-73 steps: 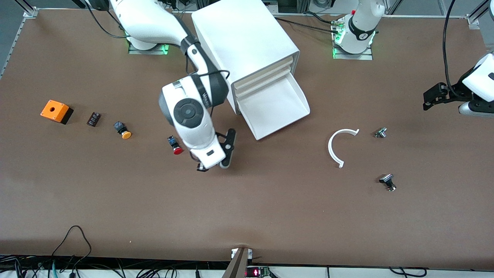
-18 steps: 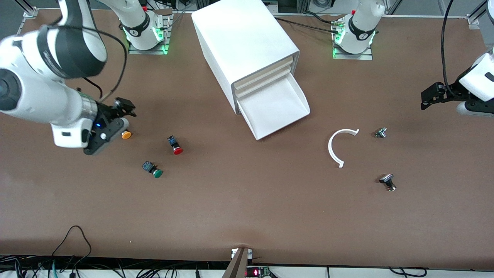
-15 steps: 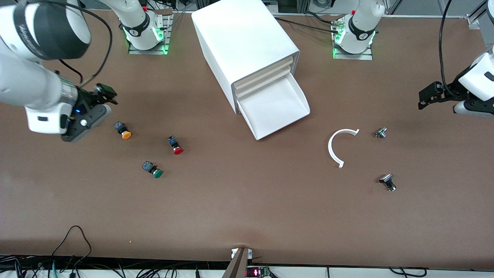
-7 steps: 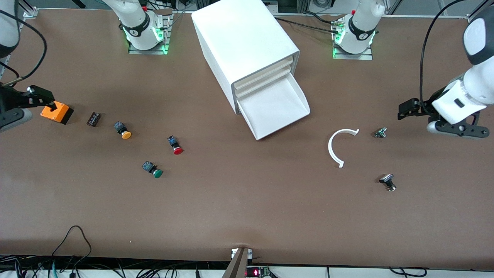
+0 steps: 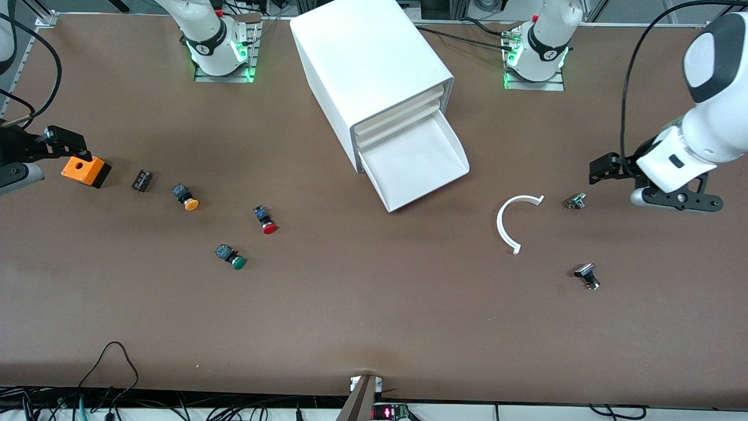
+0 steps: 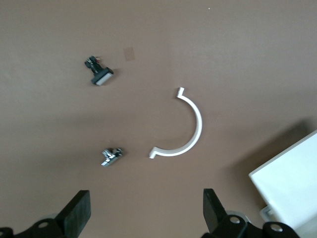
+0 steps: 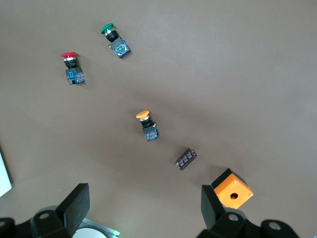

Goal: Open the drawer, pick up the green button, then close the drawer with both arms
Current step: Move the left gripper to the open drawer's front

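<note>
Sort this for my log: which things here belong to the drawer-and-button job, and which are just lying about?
Job: drawer, open; green button on the table; left gripper, open; right gripper, open.

Lying about: red button, orange button, orange box, white arc.

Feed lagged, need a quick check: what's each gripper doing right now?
Left gripper: open, holding nothing, over the table near the white arc.
Right gripper: open, holding nothing, over the orange box.

Your front view looks down from high across the counter [image 5: 374,327], facing both bases, taking in everything. Each wrist view looks straight down, closer. The left shares the white arc [image 6: 184,130] [image 5: 509,222] with it; the right shares the orange box [image 7: 232,188] [image 5: 85,169].
</note>
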You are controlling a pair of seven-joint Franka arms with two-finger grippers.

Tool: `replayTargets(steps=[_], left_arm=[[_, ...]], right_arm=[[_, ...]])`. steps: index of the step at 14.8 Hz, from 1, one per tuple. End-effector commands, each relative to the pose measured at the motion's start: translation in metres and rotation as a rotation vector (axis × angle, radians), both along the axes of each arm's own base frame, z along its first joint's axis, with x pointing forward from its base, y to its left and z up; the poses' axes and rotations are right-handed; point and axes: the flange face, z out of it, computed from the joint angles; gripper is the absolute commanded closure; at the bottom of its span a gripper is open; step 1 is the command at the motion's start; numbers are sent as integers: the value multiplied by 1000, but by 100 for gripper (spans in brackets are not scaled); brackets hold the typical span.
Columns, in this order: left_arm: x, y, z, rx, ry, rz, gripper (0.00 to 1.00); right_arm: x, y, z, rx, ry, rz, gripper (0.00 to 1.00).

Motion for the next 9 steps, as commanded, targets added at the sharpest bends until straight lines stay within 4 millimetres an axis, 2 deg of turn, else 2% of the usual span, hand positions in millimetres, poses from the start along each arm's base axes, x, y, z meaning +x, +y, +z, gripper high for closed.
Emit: replayTargets(steps=[1, 2, 4, 9], left_arm=[[4, -43, -16, 1, 13, 140, 0], [5, -56, -25, 10, 23, 195, 0], [8, -91, -47, 9, 20, 271, 0], [26, -148, -128, -1, 2, 414, 0]], right_arm=[[-12, -3, 10, -3, 9, -65, 0], [-13, -11, 11, -5, 7, -77, 0], [-13, -12, 12, -31, 9, -69, 0], [-15, -11, 16, -78, 15, -38, 0]])
